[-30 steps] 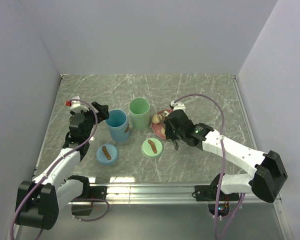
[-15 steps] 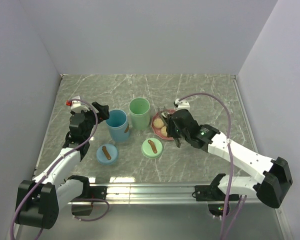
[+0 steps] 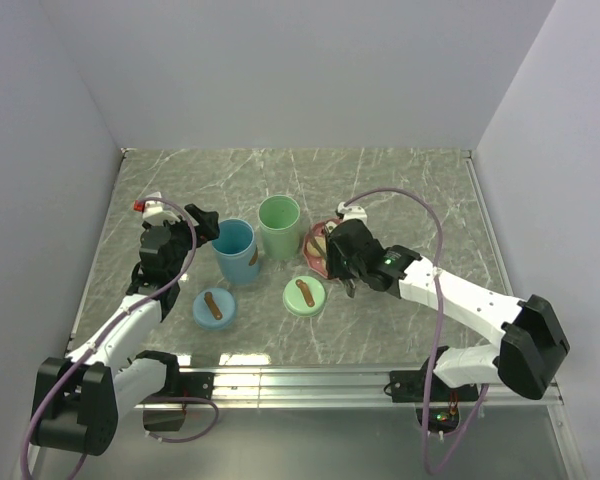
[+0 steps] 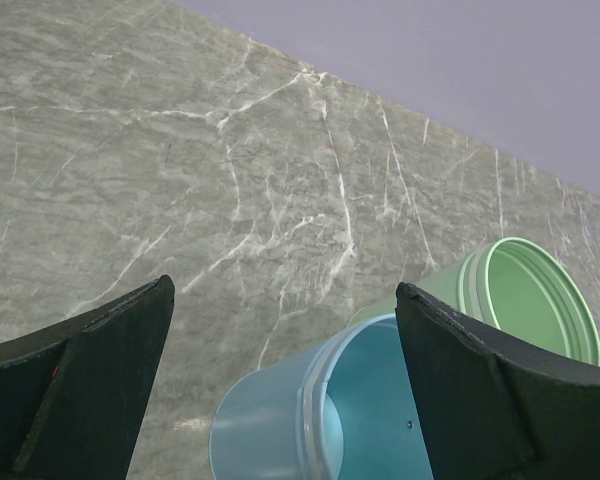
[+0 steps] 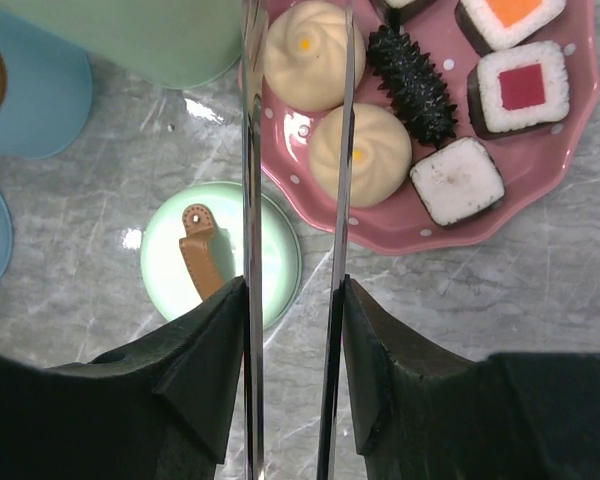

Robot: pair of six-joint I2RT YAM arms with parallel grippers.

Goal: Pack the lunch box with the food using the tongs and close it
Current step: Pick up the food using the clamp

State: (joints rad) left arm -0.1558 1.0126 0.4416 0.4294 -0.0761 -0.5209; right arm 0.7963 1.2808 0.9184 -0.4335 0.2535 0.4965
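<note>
Right gripper [image 5: 293,290] swung back over plate [image 5: 375,222], pinching tongs [image 5: 338,200] whose arms flank a bun [image 5: 302,55] on plate; left gripper [image 4: 283,290] spread wide, well left of plate; grab step, next needs tighter squeeze, then lift.

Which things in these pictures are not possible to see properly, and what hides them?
- Tips of the tongs held by the right gripper: right wrist view, cut off by the upper edge; whether they pinch food is unclear.
- Pink plate and its food: top view, mostly hidden under the right gripper.
- Blue cup: left wrist view, its bottom cut off by the lower edge.
</note>
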